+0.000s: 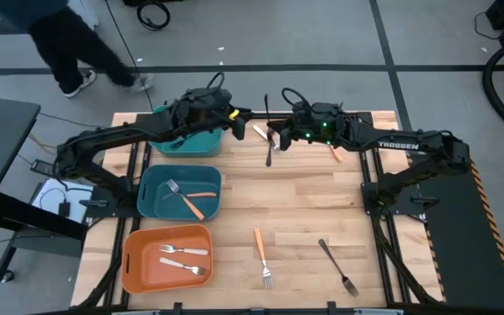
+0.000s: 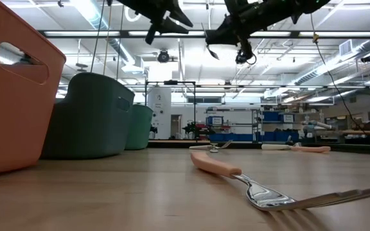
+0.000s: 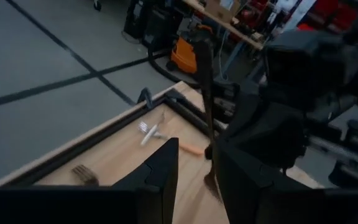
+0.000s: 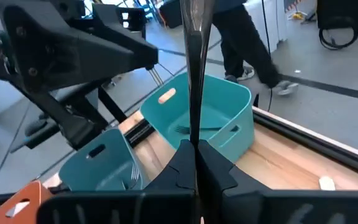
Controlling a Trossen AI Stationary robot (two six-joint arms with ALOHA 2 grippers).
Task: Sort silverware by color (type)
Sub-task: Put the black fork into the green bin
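**Black utensil held aloft between the two arms**

Wood-planked table (image 1: 304,197) is seen from above with silverware spread over it. Nearest the front edge, an orange bin (image 1: 166,258) holds two cream-handled forks (image 1: 184,259). Just beside it on the bare boards lie an orange-handled fork (image 1: 262,257) and a black fork (image 1: 337,266), well apart from each other. Behind the orange bin, a teal bin (image 1: 179,192) contains two orange-handled pieces, crossed. A second teal bin (image 1: 186,140) stands at the far side, partly covered by the left arm.

Over the far middle of the table, the right gripper (image 1: 276,136) is closed tight on a black utensil (image 1: 269,131), which is gripped near its lower part and held upright clear of the surface. The left gripper (image 1: 234,115) is held just beside it, fingers parted, with nothing seen in its grasp. Two more pieces lie on the far boards, a cream-handled one (image 1: 260,131) and an orange-handled one (image 1: 334,154). A person's legs (image 1: 77,52) are seen on the floor beyond.
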